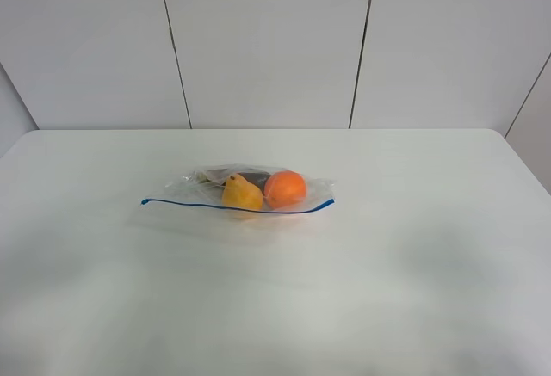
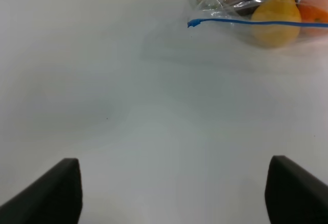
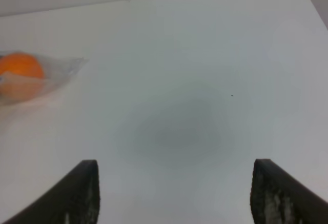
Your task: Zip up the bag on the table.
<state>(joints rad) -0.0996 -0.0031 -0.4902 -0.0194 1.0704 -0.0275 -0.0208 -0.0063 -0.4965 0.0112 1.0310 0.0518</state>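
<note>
Exterior high: bag (image 1: 241,194) lies flat mid-surface (image 1: 413,264), blue zip strip (image 1: 237,208) on its near edge; neither arm visible.
Left wrist: left pincer (image 2: 174,190) spread wide over bare surface, bag well ahead.
Right wrist: right pincer (image 3: 174,190) likewise open; bag's blurry, probably orange-end corner off to one side.

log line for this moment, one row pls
stage: pre-contact | bag: flat on table, untouched | left gripper: open, short of bag | right gripper: open, off to bag's side
</note>
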